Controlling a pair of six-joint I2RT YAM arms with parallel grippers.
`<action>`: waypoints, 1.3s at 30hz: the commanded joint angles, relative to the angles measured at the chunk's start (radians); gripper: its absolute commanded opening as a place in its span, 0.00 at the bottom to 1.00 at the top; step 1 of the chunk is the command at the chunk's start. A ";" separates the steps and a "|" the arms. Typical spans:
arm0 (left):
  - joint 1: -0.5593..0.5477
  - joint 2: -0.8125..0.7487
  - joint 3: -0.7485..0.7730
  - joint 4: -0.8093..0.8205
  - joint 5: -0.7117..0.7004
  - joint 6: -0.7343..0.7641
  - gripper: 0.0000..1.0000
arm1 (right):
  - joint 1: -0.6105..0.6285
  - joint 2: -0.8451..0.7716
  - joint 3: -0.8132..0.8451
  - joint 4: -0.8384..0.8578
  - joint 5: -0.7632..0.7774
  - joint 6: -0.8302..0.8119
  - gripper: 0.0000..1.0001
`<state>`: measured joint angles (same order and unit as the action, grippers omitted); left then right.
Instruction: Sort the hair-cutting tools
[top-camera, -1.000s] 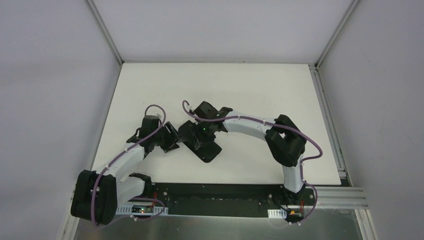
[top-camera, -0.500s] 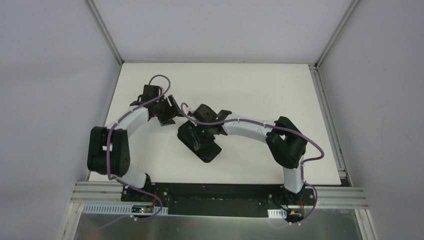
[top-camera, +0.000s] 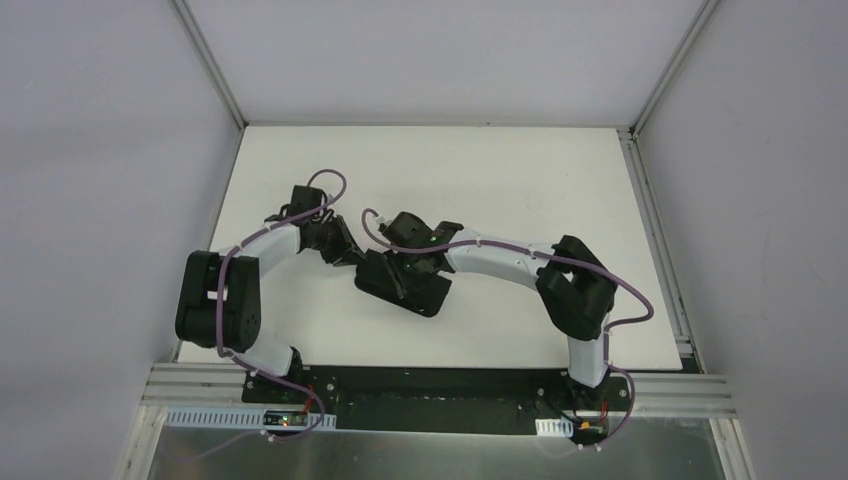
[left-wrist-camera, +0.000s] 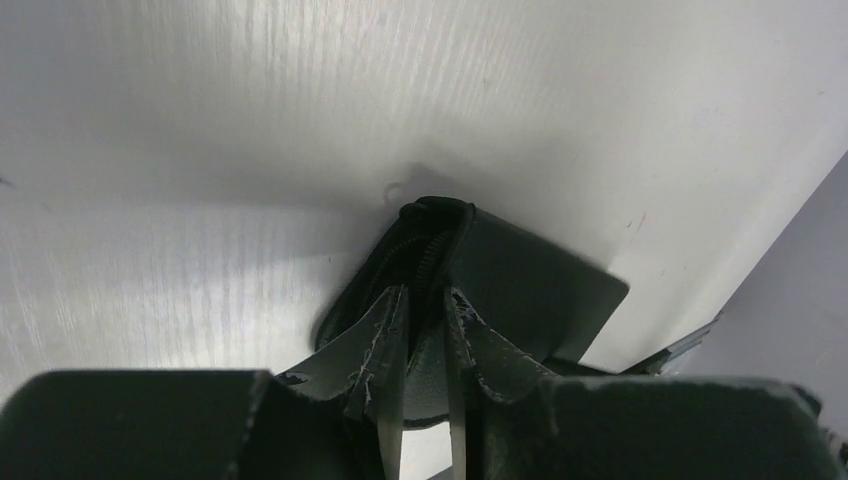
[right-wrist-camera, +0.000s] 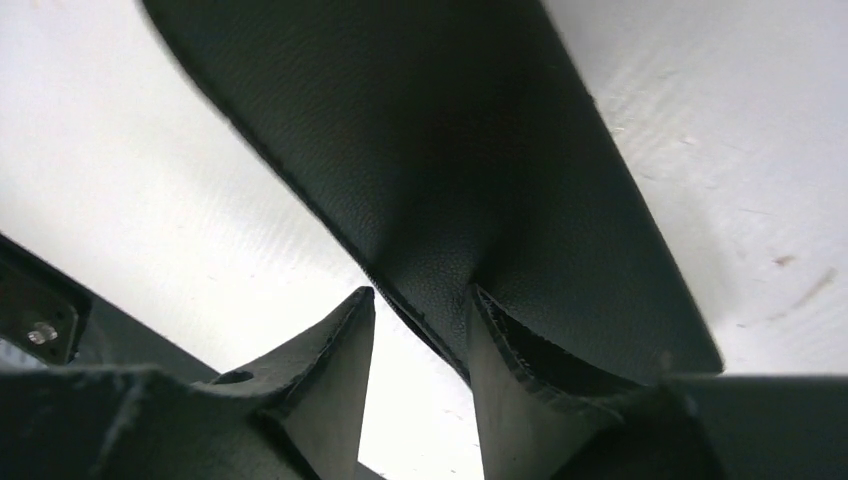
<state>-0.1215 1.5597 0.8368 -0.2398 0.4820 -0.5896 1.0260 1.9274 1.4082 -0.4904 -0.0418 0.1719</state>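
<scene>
Grey walls (top-camera: 100, 150) close in a white table (top-camera: 520, 180), and near its middle, a little to the left, we see a flat black zip case (top-camera: 425, 298) set at a slant. Both arms reach in to it. Our left gripper (top-camera: 352, 252) is at the case's far left corner. In the left wrist view its fingers (left-wrist-camera: 380, 335) are drawn close together with the zip edge running between them, so it looks pressed onto that corner. Our right gripper (top-camera: 408, 270) is over the case just beside the left one. In the right wrist view its fingers (right-wrist-camera: 335, 345) stand on either side of the case's long edge, and the leather puckers where they meet it, so we read this as a pinch on the case. Whether the case lies flat or is raised off the table, we cannot tell. Where the hair-cutting tools are, we cannot tell either.
</scene>
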 joint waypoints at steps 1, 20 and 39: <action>-0.049 -0.085 -0.091 -0.058 0.006 -0.034 0.18 | -0.084 0.038 -0.025 -0.179 0.190 -0.098 0.46; -0.323 -0.534 -0.192 -0.221 -0.253 -0.093 0.72 | -0.237 -0.028 -0.027 -0.106 0.141 -0.213 0.63; -0.342 0.108 0.316 -0.269 -0.065 0.229 0.76 | -0.269 -0.332 -0.205 -0.012 0.190 0.408 0.82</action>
<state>-0.4358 1.6711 1.0916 -0.4786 0.3626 -0.4137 0.7769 1.6833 1.2835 -0.5262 0.1314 0.3099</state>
